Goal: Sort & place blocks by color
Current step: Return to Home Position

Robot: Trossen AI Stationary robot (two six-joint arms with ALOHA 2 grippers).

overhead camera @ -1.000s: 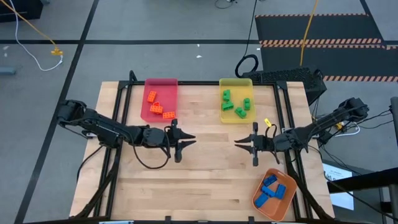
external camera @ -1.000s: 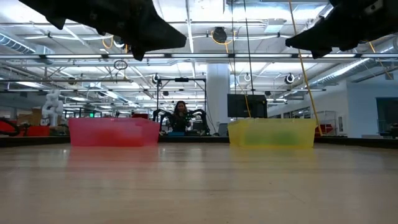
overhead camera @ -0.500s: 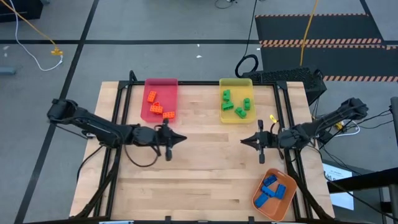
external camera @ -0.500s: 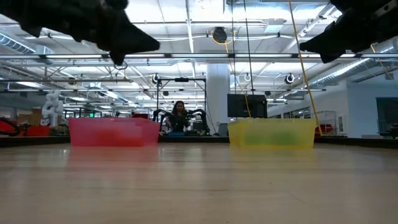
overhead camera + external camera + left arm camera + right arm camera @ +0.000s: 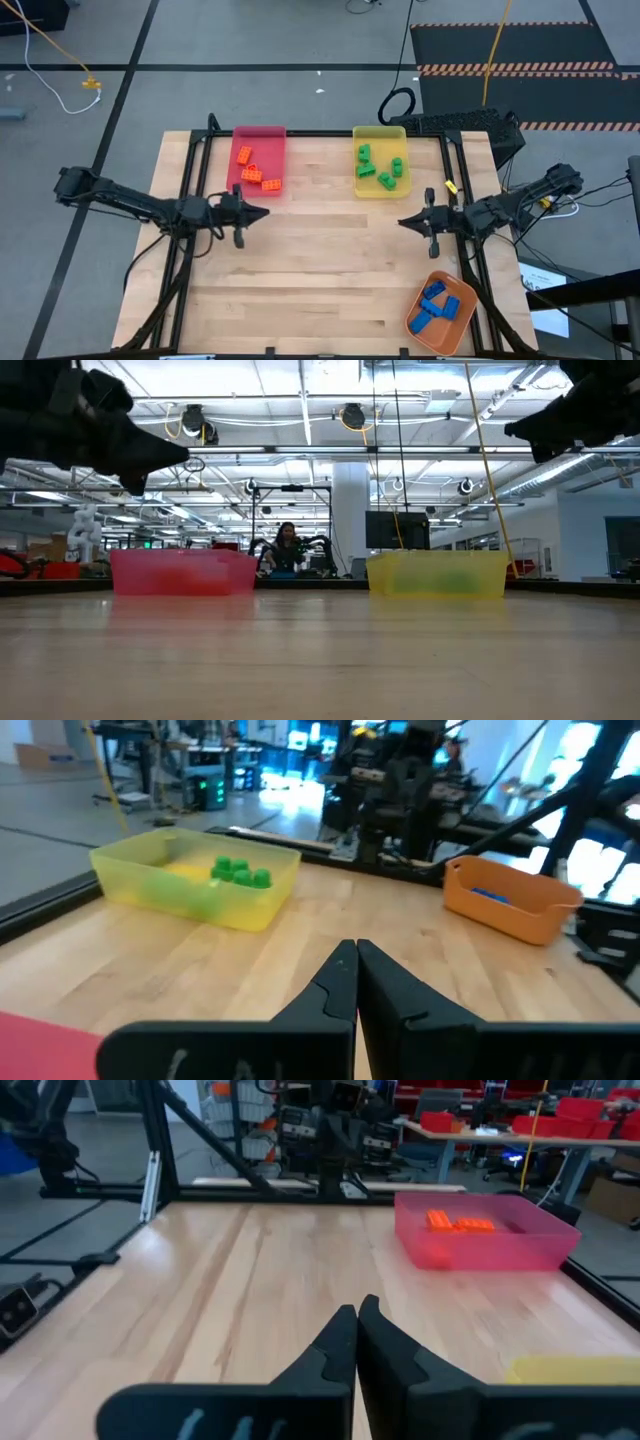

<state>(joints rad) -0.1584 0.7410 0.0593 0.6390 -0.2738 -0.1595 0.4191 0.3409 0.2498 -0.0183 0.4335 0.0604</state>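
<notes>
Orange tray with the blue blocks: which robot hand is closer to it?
Right. The right gripper hovers near the orange tray; the left gripper hangs far across the table, by the pink tray.

The pale wooden table (image 5: 320,270) carried three trays. A pink tray (image 5: 260,131) and a yellow tray (image 5: 380,130) sat along its far edge, well apart, the pink one on the left arm's side. An orange tray (image 5: 447,278) lay askew at the near corner on the right arm's side. Black frame rails (image 5: 203,150) ran down both sides, possibly resting on the wood.
</notes>
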